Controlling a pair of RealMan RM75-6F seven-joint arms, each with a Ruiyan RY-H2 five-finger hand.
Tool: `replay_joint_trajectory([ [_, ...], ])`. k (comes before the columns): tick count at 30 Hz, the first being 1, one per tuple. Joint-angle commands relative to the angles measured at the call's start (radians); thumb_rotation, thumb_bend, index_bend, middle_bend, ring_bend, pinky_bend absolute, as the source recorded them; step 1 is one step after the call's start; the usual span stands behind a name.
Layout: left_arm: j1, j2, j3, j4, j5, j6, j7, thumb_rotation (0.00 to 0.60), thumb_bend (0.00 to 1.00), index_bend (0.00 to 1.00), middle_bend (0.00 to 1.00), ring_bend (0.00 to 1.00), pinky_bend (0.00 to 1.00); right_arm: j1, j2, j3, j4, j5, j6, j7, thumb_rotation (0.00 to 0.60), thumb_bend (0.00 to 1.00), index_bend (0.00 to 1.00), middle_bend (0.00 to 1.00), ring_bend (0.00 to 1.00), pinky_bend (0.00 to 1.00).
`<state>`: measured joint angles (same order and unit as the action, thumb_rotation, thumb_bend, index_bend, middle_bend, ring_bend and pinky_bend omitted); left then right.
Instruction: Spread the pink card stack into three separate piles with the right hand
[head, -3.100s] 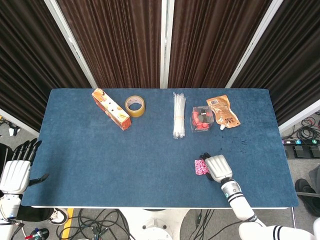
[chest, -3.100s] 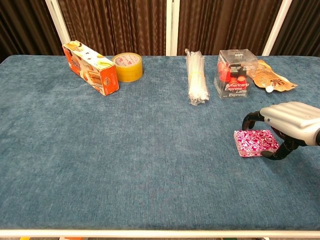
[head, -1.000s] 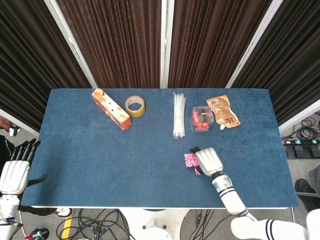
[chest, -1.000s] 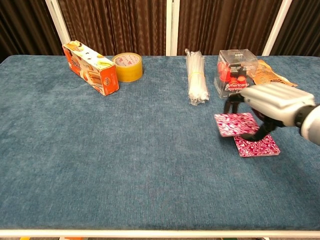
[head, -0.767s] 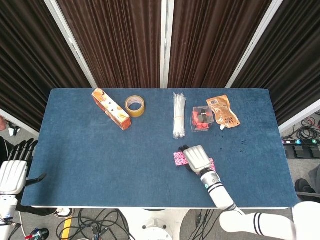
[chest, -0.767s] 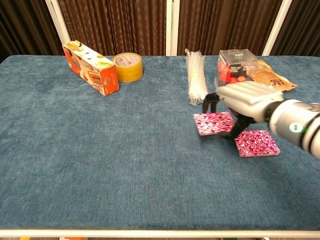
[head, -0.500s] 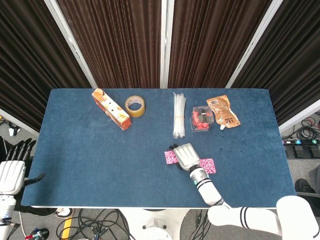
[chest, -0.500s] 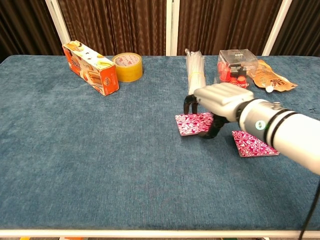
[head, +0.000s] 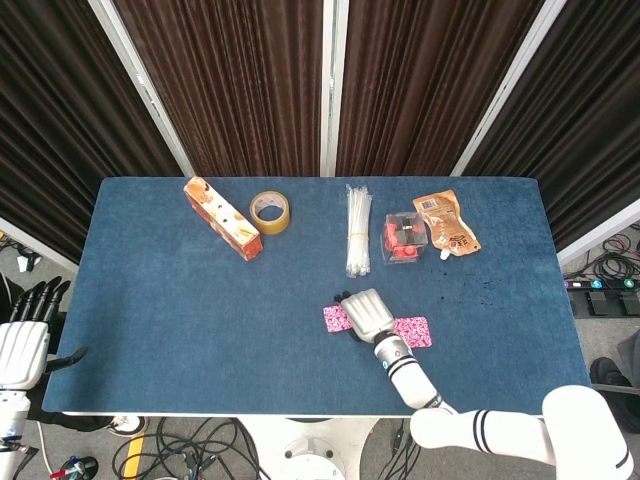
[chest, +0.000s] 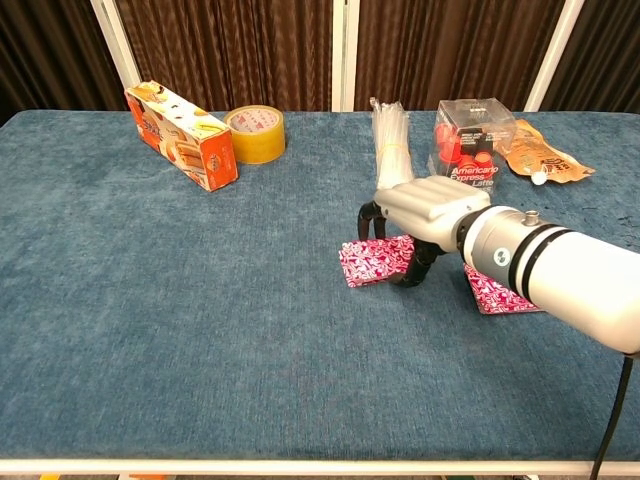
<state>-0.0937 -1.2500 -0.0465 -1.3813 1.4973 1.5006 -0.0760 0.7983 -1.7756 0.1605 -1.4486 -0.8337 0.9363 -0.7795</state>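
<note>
Here the right hand (chest: 425, 212) holds a pink card pile (chest: 372, 262) in curled fingers (chest: 372, 217), apart from another pile (chest: 495, 292).

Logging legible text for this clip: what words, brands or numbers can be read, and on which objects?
"Americano Express Latte Express": on the clear plastic box of red capsules.
Orange rectangular carton: print too blurred to read.
Orange spouted pouch: print too small to read.
Pink patterned cards: pattern only, no text.
</note>
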Motion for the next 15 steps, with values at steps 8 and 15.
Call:
replay_joint_trajectory([
  [8, 0.001, -0.001, 0.0, 0.003, 0.0, 0.0, -0.001, 0.6, 0.0, 0.04, 0.03, 0.0, 0.1, 0.017, 0.03, -0.016, -0.029, 0.012, -0.003, 0.019, 0.6, 0.2, 0.2, 0.19, 0.78, 0.85],
  [15, 0.002, 0.001, -0.002, 0.002, -0.001, 0.003, -0.004, 0.6, 0.0, 0.04, 0.03, 0.0, 0.1, -0.002, 0.073, -0.032, -0.087, -0.049, 0.043, 0.059, 0.6, 0.2, 0.2, 0.19, 0.78, 0.85],
])
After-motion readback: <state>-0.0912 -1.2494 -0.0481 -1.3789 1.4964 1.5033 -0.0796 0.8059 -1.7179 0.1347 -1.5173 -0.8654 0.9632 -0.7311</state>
